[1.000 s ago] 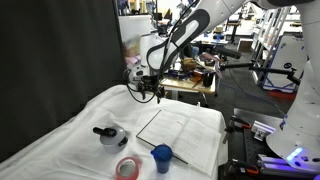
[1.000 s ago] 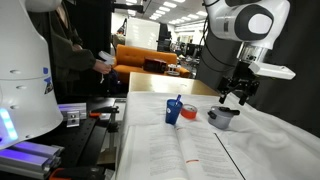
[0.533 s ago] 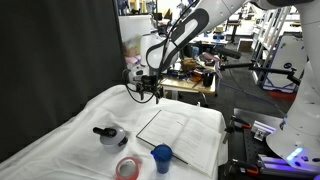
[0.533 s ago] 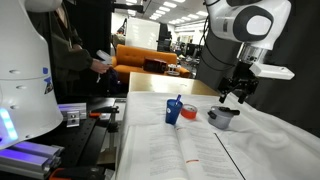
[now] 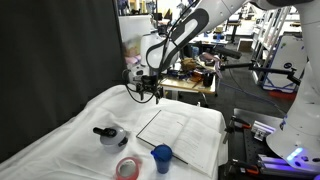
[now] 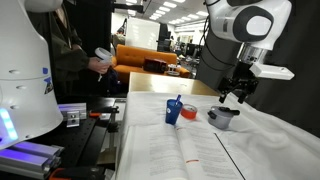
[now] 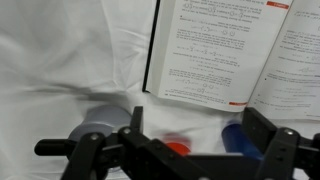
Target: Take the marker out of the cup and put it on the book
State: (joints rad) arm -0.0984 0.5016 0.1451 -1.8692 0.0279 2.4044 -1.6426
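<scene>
Above the tabletop (image 5: 75,130), your end effector (image 5: 146,95) is hanging wide open and empty, well apart from the cup (image 5: 162,156) holding the marker (image 6: 180,100) by the book (image 5: 188,132). Coming down off-centre, you are risking tipping the cup or knocking the tape (image 5: 127,167) beside it.

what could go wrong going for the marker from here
1. The marker is thin and sticks out of a small cup; the open fingers could miss it or tip the cup when they come down.
2. The tape ring sits close beside the cup, with the grey pot nearby; a wide approach might clip them.
</scene>
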